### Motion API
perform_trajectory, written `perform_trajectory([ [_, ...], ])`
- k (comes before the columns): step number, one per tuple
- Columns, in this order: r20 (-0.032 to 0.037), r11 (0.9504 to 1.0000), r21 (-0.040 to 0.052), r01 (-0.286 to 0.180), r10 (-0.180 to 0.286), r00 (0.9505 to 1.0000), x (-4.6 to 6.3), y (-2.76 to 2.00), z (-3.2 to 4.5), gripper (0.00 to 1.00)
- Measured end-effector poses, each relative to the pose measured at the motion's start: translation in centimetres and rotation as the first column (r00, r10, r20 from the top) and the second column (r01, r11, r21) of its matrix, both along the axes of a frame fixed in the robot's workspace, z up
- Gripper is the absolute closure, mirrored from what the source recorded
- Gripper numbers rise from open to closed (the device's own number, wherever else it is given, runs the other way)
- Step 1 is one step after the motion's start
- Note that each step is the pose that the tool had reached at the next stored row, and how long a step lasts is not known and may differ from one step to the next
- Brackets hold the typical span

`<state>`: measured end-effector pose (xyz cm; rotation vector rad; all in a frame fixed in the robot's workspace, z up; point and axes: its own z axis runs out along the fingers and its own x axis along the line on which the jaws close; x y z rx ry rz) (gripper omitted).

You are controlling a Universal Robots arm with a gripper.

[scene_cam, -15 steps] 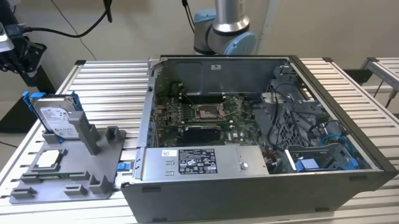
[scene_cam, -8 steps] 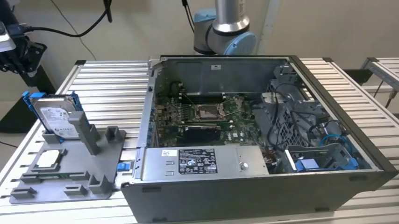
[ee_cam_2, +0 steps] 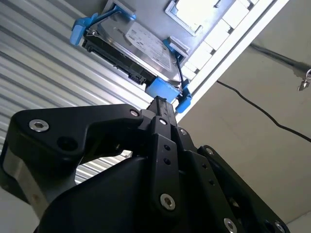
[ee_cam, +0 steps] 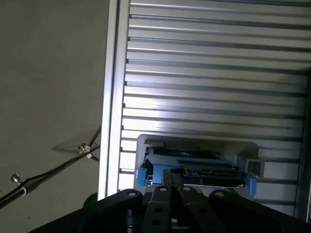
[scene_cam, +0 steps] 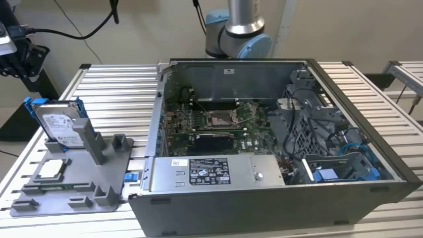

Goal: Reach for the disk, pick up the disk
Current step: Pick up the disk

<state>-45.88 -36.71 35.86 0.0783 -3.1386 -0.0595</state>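
While the disk [scene_cam: 59, 126] stands at the exterior view's left, none of it is in my grip. It rests on its edge, leaning slightly, slotted into the grey fixture [scene_cam: 79, 191] on the slatted worktop [scene_cam: 112, 84], with its blue bracket [scene_cam: 29, 106] framing the silver body. I judge it is parked upright so that its narrow top edge and both flat faces are free for me to close on, which lying flat would not allow.

In the second wrist view my tool [ee_cam_2: 160, 102] points at the disk's thin side, its tip in line with a blue tab of the bracket. I cannot tell from there whether it touches, but the tool is closed. With the disk seated in its slot, I take this as the reach, not the pick.

In the same fixture, nearer the camera, the small square chip [scene_cam: 53, 169] lies flat. Further right the open computer case [scene_cam: 264, 213] sits well apart from the disk, so I judge nothing crowds my approach.
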Motion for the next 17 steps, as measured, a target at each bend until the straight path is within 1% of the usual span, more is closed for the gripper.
perform_trajectory([
  [6,0.0,1.0,0.0,-0.001,0.001,1.0,0.0,0.0,0.0,1.0],
  [9,0.0,1.0,0.0,-0.01,0.01,1.0,0.0,0.0,0.0,1.0],
  [14,0.0001,0.999,-0.0001,-0.044,0.044,0.999,0.0,0.0,0.01,1.0],
  [17,0.0,0.9973,-0.0001,-0.073,0.073,0.9973,0.0,0.0,0.02,1.0],
])
